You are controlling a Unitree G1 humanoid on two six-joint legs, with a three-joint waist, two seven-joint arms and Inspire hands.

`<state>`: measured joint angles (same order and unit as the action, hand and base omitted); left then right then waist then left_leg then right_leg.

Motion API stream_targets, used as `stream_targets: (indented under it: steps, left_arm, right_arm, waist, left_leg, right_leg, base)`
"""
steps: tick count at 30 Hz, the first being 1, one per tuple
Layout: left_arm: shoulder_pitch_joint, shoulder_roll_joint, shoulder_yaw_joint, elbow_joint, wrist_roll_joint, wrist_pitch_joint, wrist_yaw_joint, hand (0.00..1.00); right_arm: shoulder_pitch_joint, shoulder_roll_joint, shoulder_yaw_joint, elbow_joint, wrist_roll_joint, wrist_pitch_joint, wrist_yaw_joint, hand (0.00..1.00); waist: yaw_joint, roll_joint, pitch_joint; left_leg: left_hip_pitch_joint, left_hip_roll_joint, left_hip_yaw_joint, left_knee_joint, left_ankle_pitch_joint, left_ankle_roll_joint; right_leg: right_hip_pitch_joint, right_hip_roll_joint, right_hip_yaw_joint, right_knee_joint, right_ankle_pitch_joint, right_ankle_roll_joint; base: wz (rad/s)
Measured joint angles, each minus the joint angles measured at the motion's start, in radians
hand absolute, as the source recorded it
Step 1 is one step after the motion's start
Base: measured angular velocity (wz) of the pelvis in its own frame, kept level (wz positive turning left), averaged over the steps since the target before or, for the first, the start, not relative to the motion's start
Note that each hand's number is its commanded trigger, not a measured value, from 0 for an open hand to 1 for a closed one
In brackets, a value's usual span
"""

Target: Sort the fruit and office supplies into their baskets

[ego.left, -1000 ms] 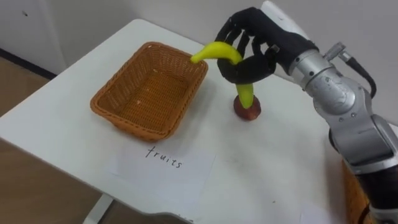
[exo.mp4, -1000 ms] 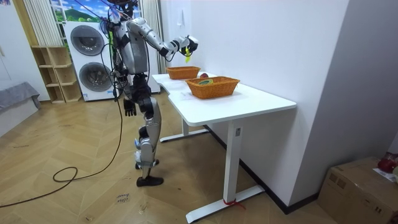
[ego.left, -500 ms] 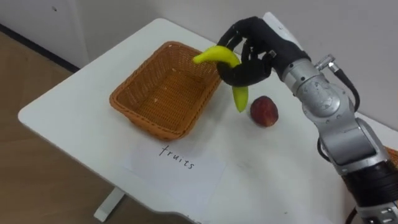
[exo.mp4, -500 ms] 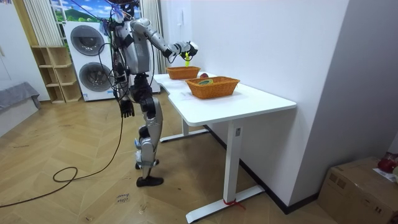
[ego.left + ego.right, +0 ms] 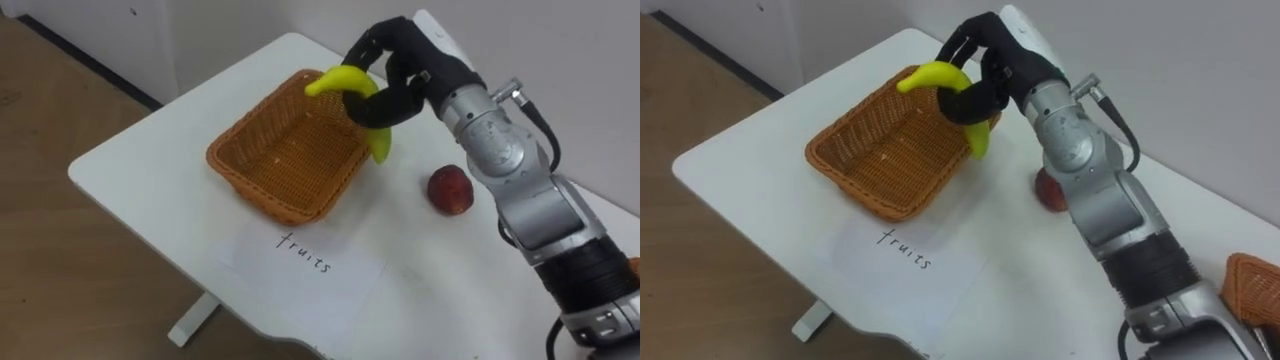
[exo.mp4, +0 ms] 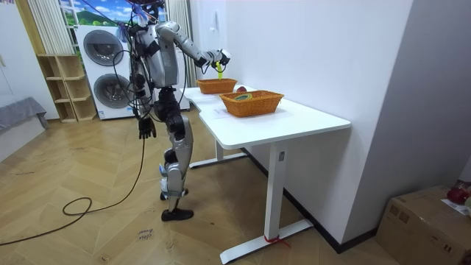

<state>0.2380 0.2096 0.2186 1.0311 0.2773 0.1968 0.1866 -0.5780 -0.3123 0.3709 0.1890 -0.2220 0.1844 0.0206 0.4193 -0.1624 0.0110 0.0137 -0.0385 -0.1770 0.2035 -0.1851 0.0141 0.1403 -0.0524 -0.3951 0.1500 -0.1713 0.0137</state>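
A yellow banana (image 5: 345, 82) hangs in my right hand (image 5: 400, 75), whose fingers are curled round its middle. It is held over the right rim of the woven fruit basket (image 5: 270, 195), one end above the inside and the other pointing down outside the rim. The basket's inside holds nothing that I can see. A red apple (image 5: 450, 190) lies on the white table (image 5: 150, 160) to the right of the basket, under my forearm. In the room view my left hand (image 6: 146, 129) hangs by my hip.
A paper sheet (image 5: 305, 255) with a handwritten label lies in front of the fruit basket. A second woven basket (image 6: 252, 103) with things in it stands further along the table, its edge (image 5: 1255, 285) at my lower right. I stand at the table's long side.
My right hand has carried the banana left, away from the apple and over the basket's right rim. The head camera has shifted, so the whole scene sits further right.
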Motion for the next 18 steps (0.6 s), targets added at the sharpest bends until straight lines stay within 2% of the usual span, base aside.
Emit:
stream_targets:
  steps: [3,7,18]
  left_arm:
    - [-0.002,-0.001,-0.010,-0.003,0.000,-0.001,0.001,0.00]
    - [0.007,-0.001,-0.017,-0.019,0.000,-0.001,0.001,0.00]
    - [0.006,-0.003,-0.050,-0.040,0.000,-0.002,-0.001,0.00]
  right_arm:
    - [-0.002,0.016,0.016,0.026,0.002,-0.004,-0.019,1.00]
    - [-0.009,0.017,0.043,0.043,0.018,-0.009,-0.021,1.00]
    - [-0.010,0.023,0.052,0.051,0.063,-0.012,-0.029,1.00]
  waist:
    - [0.003,0.004,0.0009]
    - [0.007,0.010,0.0025]
    - [0.027,0.010,0.0027]
  left_leg:
    - [-0.001,-0.004,-0.003,0.001,0.002,0.003]
    - [-0.002,-0.011,-0.007,0.001,0.005,0.007]
    - [-0.003,-0.015,-0.009,0.000,0.006,0.009]
  right_leg:
    - [0.003,-0.005,-0.020,0.000,-0.001,0.002]
    - [0.003,-0.013,-0.022,0.000,-0.002,0.003]
    - [0.003,-0.015,-0.023,0.001,-0.003,0.004]
  base:
    - [0.06]
    - [0.00]
    - [0.00]
